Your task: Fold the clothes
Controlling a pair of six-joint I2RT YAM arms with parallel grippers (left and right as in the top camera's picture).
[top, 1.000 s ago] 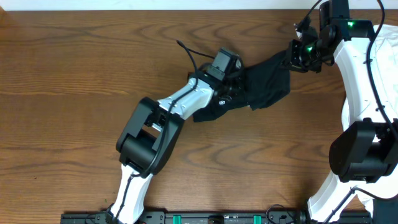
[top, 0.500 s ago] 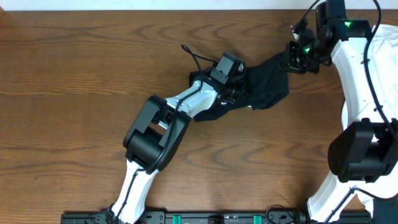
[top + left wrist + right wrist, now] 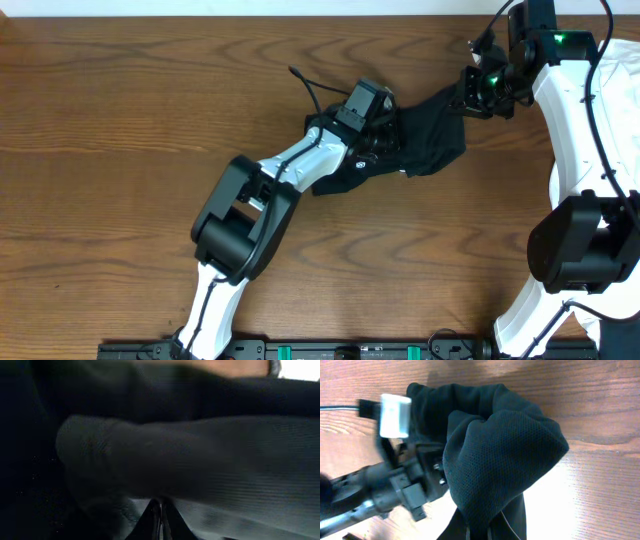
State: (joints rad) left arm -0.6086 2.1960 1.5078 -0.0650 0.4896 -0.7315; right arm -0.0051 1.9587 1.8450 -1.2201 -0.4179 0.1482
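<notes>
A black mesh garment (image 3: 425, 135) lies bunched on the wooden table, right of centre at the back. My left gripper (image 3: 385, 142) is pressed into its left part; in the left wrist view the fingers (image 3: 161, 520) are shut together with the dark cloth (image 3: 200, 455) filling the frame. My right gripper (image 3: 468, 92) is shut on the garment's upper right corner and holds it lifted. In the right wrist view the cloth (image 3: 505, 450) bulges up from the jaws (image 3: 485, 532), with the left arm's wrist (image 3: 395, 485) beyond it.
A white cloth (image 3: 620, 75) lies at the table's right edge behind the right arm. A black cable (image 3: 305, 88) loops off the left wrist. Bare wooden table (image 3: 120, 120) stretches to the left and front.
The left wrist has shifted slightly back and forth over the garment's left part. The right gripper holds the lifted corner in about the same place.
</notes>
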